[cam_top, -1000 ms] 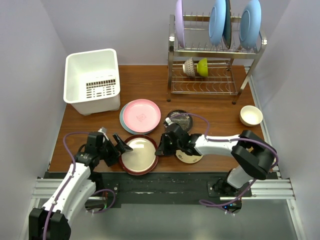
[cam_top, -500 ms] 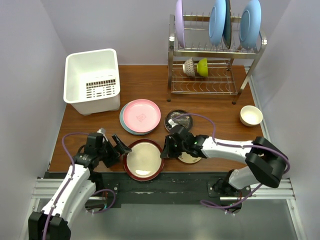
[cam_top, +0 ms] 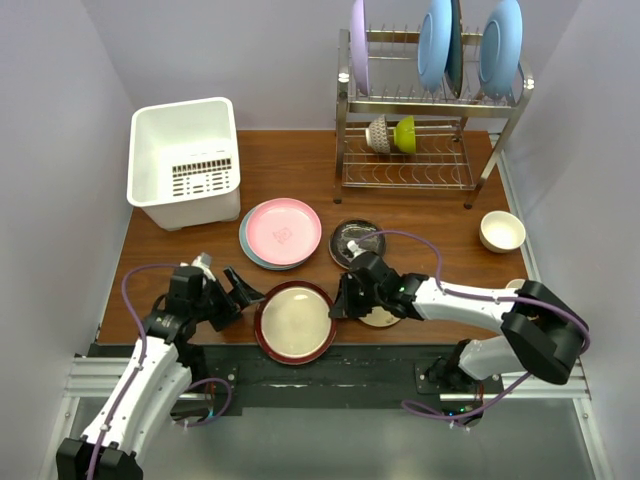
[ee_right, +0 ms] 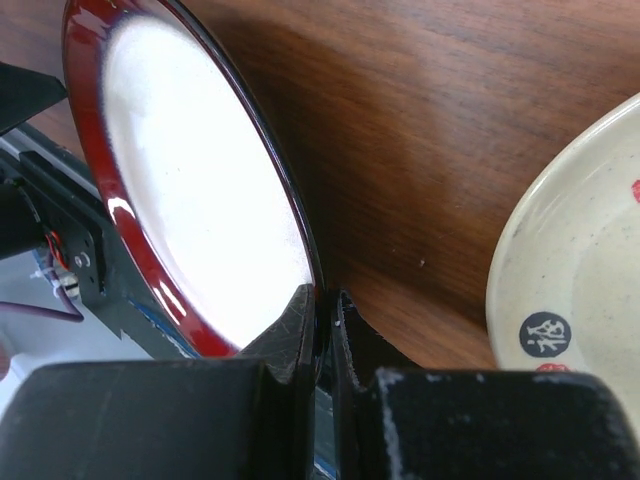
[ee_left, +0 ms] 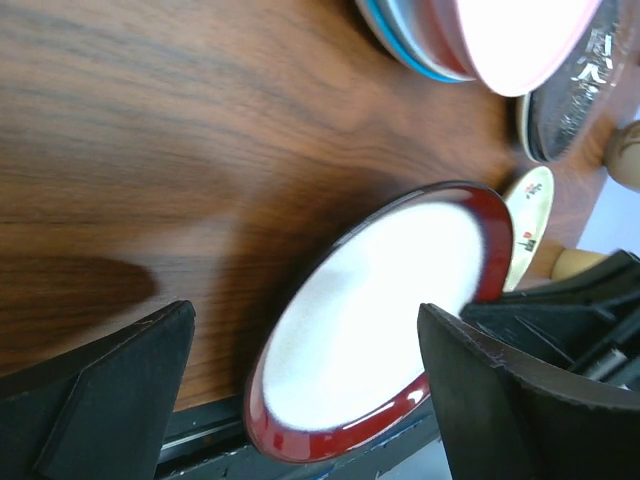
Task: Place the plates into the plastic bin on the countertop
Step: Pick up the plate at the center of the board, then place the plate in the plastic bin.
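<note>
Round cream plate with a dark red rim [cam_top: 295, 322]: that is what the right pincer [ee_right: 322, 300] has hold of. Its two black fingers are squeezed together on the plate's right edge, and the thin rim goes in between the tips. The plate lies at the front of the flat brown wood countertop [cam_top: 300, 170]. Its near side sticks out past the edge, over the black rail.

On the plate's other side is the left pincer [cam_top: 238, 297]. Its fingers stand wide apart, not closed on anything, and they point at the plate's left edge from very near.

Just beside the right pincer lies a small yellowish plate with little red and dark marks [ee_right: 580, 250]. A bit farther back sits a dark glass plate [cam_top: 357, 240]. Left of it is a round pink plate [cam_top: 283, 230], stacked on top of a blue-edged plate [cam_top: 249, 259].

The white plastic bin with a slotted side [cam_top: 185, 160] stands in the far left corner of the countertop, well apart from the held plate.
</note>
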`<state>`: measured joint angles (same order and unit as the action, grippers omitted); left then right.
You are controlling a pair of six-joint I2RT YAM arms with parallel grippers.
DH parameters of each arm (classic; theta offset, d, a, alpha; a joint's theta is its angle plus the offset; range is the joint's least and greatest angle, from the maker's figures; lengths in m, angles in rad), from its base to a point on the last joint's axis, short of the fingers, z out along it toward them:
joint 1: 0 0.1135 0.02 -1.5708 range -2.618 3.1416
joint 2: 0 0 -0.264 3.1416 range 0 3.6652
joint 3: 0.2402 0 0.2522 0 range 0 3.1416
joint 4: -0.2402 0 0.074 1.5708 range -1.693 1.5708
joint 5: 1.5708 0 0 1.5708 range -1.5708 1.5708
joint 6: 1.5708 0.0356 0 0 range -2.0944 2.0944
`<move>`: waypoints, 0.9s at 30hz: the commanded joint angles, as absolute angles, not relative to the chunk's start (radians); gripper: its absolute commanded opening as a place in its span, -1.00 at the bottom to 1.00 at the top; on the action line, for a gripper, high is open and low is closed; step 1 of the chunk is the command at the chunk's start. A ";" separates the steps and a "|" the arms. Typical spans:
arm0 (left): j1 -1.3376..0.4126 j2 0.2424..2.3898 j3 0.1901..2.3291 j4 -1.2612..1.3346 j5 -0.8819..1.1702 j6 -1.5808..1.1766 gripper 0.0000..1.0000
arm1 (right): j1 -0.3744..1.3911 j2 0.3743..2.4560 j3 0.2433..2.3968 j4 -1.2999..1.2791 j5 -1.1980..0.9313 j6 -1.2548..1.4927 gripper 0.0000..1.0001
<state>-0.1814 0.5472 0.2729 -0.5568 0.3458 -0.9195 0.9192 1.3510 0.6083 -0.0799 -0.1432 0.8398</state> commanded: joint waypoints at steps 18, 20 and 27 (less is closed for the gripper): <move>-0.241 0.483 0.256 -0.477 0.402 -0.907 0.89 | 0.799 1.279 0.652 0.057 -0.298 0.864 -1.00; -0.241 0.489 0.256 -0.474 0.402 -0.905 0.86 | 0.799 1.272 0.657 0.061 -0.307 0.870 -1.00; -0.255 0.488 0.238 -0.482 0.383 -0.925 0.71 | 0.793 1.249 0.675 0.055 -0.314 0.884 -1.00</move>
